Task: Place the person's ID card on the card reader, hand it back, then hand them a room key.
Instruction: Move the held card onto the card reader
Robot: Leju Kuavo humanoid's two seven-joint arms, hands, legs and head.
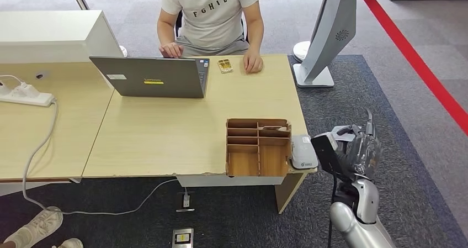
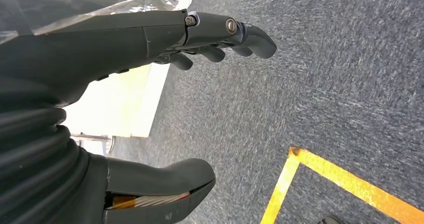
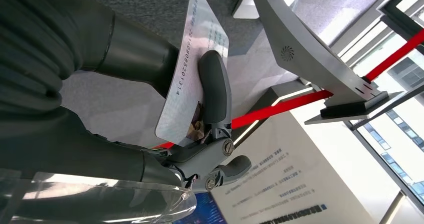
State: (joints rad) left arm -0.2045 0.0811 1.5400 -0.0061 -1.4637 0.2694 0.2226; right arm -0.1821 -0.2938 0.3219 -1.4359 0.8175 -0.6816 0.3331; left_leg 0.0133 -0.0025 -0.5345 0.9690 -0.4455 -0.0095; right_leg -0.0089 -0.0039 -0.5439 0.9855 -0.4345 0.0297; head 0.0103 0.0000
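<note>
The right hand (image 1: pixel 361 148) hangs off the table's right edge, at about four o'clock in the head view, with an ID card (image 3: pixel 192 64) pinched flat between its thumb (image 3: pixel 216 92) and the fingers behind. The grip is a thin edge pinch, likely chosen so the card can be laid face-flat on something. The card reader (image 1: pixel 303 151) — a small grey pad — sits on the table's (image 1: pixel 165 132) near right corner, just beside the wooden organizer (image 1: pixel 258 147) and near the hand, so the next move probably calls for a short inward reach.

The left hand (image 2: pixel 200 34) hangs low over grey carpet, fingers loosely apart with nothing between them, evidently parked out of the way.

Across the table at twelve o'clock a person (image 1: pixel 212 16) sits behind a laptop (image 1: pixel 152 77), one hand resting by a small yellowish item (image 1: pixel 225 66) — whether that is a room key cannot be told.

In the head view the card is partly hidden by the hand. The organizer's compartments look mostly empty, and the card's print is readable only along one edge.
</note>
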